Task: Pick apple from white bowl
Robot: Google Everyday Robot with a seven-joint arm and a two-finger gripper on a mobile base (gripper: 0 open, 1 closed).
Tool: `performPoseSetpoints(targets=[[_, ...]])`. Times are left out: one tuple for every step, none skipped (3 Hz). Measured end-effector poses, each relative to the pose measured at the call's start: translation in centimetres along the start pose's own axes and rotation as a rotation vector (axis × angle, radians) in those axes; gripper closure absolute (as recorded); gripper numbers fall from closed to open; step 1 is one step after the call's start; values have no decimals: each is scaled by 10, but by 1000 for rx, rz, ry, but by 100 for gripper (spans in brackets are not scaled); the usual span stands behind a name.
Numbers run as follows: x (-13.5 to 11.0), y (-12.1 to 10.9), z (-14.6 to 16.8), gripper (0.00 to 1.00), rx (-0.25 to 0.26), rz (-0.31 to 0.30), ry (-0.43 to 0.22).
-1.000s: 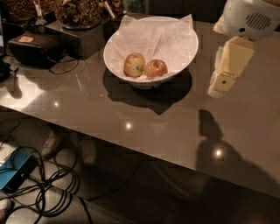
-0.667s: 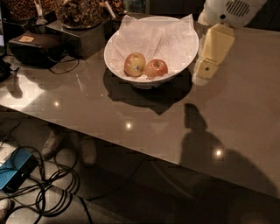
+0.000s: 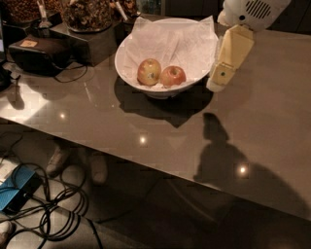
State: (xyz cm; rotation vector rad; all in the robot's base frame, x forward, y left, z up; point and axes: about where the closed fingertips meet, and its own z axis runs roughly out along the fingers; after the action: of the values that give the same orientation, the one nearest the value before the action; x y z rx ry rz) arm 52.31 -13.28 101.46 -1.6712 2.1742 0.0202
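A wide white bowl (image 3: 146, 87) lined with crinkled white paper stands on the dark grey table. Two apples lie side by side in it: the redder apple (image 3: 173, 76) on the right and a paler, yellower apple (image 3: 148, 71) on the left. My gripper (image 3: 216, 85) hangs from the white arm at the upper right, pointing down, just outside the bowl's right rim and above the table. It holds nothing that I can see.
The table (image 3: 146, 126) runs to a front edge across the lower half. A black box (image 3: 39, 53) with cables sits at the left, containers of dried snacks (image 3: 90, 14) at the back. Cables (image 3: 48, 204) and a blue object lie on the floor.
The arm and gripper have moved left, from well right of the bowl to just beside its right rim. The apples and bowl have not moved.
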Motion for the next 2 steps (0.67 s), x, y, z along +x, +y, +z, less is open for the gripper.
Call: performPoseSetpoints(targets=[[-1, -1, 4, 0, -4, 20, -14], [-15, -29, 18, 11, 3, 93, -46]])
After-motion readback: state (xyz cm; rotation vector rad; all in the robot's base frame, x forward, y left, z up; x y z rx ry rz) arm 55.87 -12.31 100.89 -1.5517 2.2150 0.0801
